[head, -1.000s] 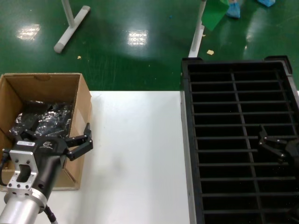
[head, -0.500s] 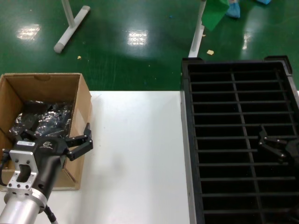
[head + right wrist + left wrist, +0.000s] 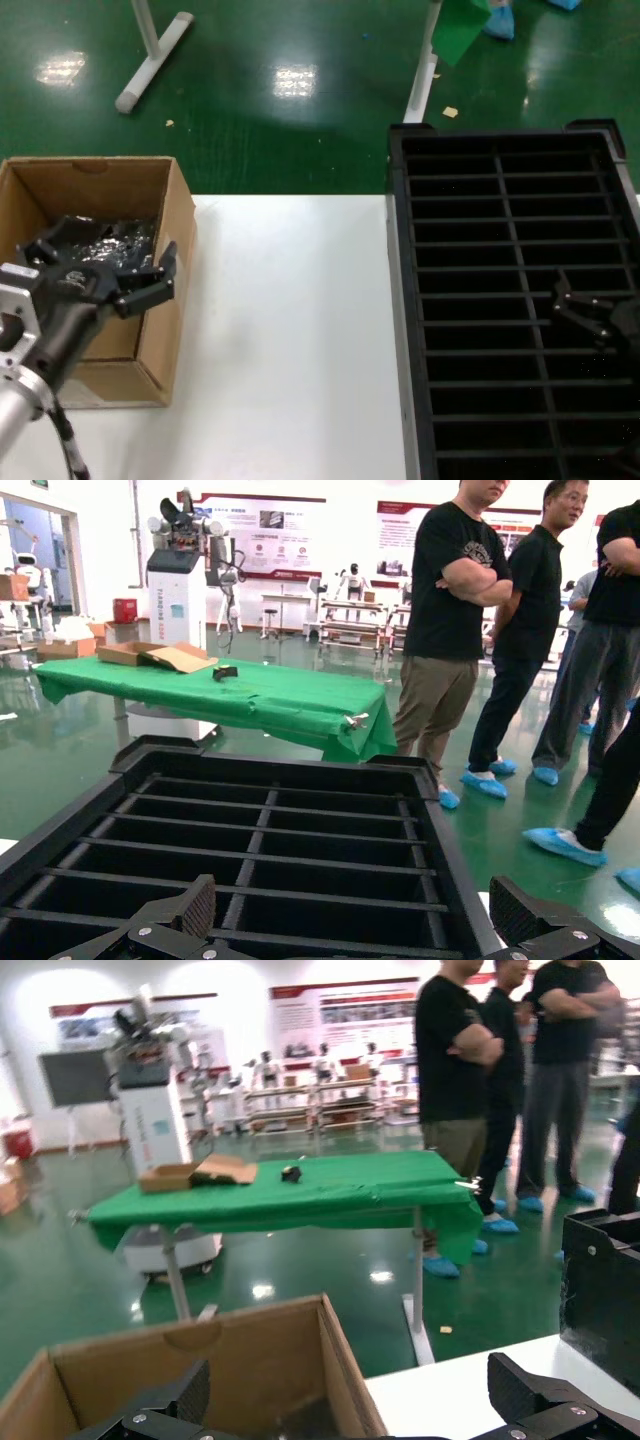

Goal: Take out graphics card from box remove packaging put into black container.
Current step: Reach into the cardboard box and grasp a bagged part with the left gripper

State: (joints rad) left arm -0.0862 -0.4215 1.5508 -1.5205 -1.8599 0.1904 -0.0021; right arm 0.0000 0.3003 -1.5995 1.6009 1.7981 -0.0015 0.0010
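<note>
Left gripper (image 3: 100, 262), jaws wide, has moved over the box (image 3: 172, 300) toward the packaging (image 3: 110, 243); extraction not yet begun.

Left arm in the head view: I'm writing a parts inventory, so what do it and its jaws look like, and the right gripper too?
The left gripper has black angular jaws on a black body with a small white logo, mounted behind on a silver metal bracket and a silver cylindrical wrist, with a black cable trailing below. The right gripper is black too, with the same angular linkage jaws; little else of that arm shows.
</note>
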